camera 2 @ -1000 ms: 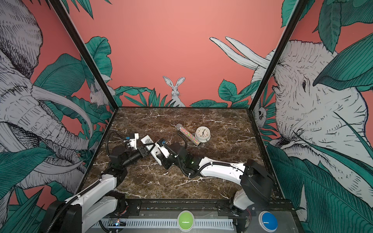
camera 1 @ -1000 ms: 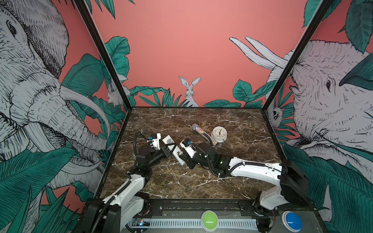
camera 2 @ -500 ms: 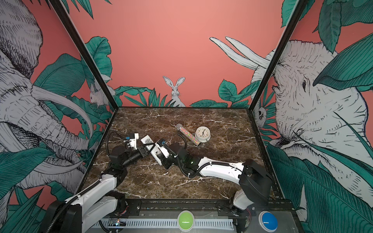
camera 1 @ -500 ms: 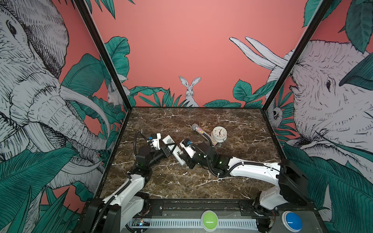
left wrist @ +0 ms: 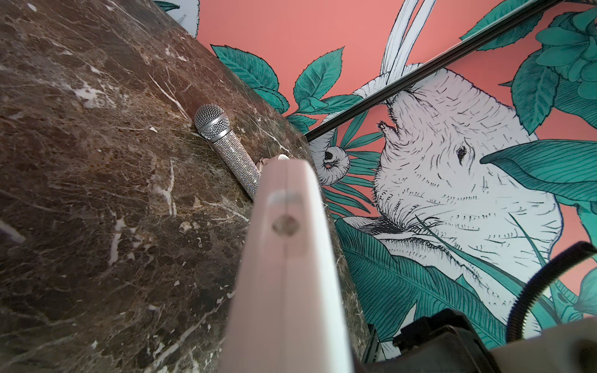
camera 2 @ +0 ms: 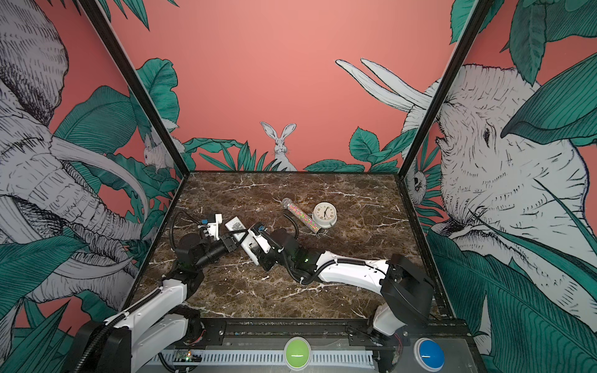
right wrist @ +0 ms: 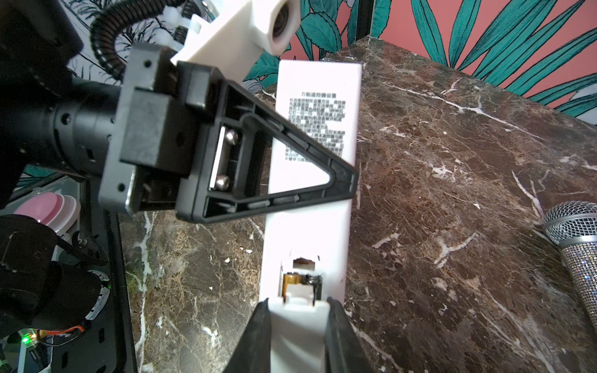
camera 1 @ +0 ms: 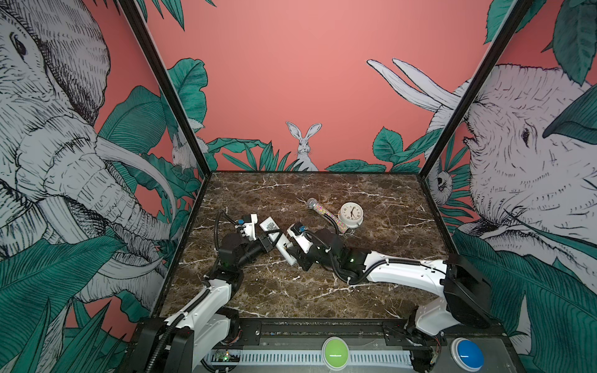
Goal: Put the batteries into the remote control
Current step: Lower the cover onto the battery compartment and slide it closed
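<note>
Marble table (camera 1: 290, 290). Our right gripper (right wrist: 298, 305) clamps the battery cover at the white remote control's bay end; our left gripper (camera 1: 268, 241) clamps the remote's middle. One battery (right wrist: 289, 284) shows in the open bay; closing it seems to remain. Beyond lie a microphone (camera 1: 326, 214) and clock (camera 1: 352, 213).

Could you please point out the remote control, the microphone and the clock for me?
remote control (right wrist: 308, 229): right wrist view, on its plain white back.
microphone (left wrist: 211, 121): left wrist view, on its mesh head.
clock (camera 1: 351, 212): in a top view, on its dial.
</note>
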`<state>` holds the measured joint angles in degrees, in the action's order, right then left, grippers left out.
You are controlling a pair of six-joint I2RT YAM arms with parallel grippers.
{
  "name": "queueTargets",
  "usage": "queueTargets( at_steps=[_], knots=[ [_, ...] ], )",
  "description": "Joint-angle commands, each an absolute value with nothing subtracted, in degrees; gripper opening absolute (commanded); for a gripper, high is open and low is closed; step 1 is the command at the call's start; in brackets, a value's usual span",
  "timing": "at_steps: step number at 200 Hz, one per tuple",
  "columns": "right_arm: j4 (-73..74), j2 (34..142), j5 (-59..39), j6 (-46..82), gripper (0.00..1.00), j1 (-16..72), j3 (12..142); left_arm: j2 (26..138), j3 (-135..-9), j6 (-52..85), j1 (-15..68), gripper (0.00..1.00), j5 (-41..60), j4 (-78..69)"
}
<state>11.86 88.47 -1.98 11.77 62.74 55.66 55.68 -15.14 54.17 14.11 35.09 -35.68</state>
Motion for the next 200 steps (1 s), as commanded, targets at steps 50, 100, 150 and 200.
queueTargets(
  at_steps=[50, 100, 150, 200],
  knots=[
    [14.0, 89.8, -2.3, 11.7, 0.28, 63.1, 55.5, 55.3, -14.8, 54.6, 14.0, 0.00, 35.7, -39.3],
    [14.1, 89.6, -2.5, 11.7, 0.41, 63.1, 55.6, 55.6, -15.0, 54.4, 14.0, 0.00, 35.9, -39.3],
    [13.3, 88.2, -2.0, 11.6, 0.47, 63.1, 55.7, 55.9, -15.2, 54.4, 14.0, 0.00, 35.9, -39.4],
    [2.6, 83.2, -3.6, 6.9, 0.51, 63.2, 58.3, 55.8, -16.0, 52.6, 14.0, 0.00, 37.3, -37.5]
  ],
)
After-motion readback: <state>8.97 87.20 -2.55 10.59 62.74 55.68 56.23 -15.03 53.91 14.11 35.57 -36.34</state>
